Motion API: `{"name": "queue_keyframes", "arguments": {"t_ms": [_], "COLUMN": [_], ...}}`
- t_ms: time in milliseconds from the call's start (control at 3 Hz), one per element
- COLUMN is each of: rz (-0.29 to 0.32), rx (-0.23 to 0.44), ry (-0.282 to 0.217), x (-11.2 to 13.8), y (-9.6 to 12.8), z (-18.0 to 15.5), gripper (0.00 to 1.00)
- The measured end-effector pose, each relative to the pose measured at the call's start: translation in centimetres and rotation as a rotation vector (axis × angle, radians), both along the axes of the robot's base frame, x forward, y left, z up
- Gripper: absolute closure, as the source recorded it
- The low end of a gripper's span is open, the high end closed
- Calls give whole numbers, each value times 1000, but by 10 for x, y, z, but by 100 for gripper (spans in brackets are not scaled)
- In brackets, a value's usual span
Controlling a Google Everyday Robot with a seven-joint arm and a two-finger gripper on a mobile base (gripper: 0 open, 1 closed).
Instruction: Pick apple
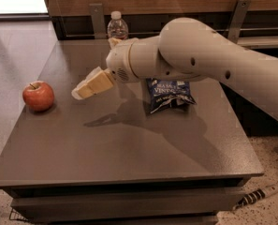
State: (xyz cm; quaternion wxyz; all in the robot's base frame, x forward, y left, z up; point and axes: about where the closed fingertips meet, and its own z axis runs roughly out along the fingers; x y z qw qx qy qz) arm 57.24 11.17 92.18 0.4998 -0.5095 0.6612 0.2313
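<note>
Red with an orange-yellow blush, short dark stem up: apple (38, 96), sitting near the left edge of the grey surface (129, 153). Probably firm, smooth-skinned and a little slippery, fairly heavy for its size, prone to rolling if nudged. Best taken across the widest middle from opposite sides, stem left alone. Near it on the right, not touching, raised above the surface: claw (80, 92), pointed left and down toward the fruit. Fingers wide apart. Behind that, white arm (199, 55) reaching in from the right. Farther off, blue chip bag (169, 95) lying mid-surface, water bottle (117, 28) standing at the back edge.
</note>
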Motion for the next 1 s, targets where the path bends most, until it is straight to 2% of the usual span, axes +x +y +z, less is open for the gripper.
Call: {"name": "queue_keyframes", "arguments": {"t_ms": [333, 667, 1000], "rz": [77, 187, 252], "rx": [30, 54, 79], "ry": [10, 51, 90], "x": [4, 5, 4], "y": [56, 114, 146], "z": [-15, -39, -61], "gripper": [0, 0, 0]}}
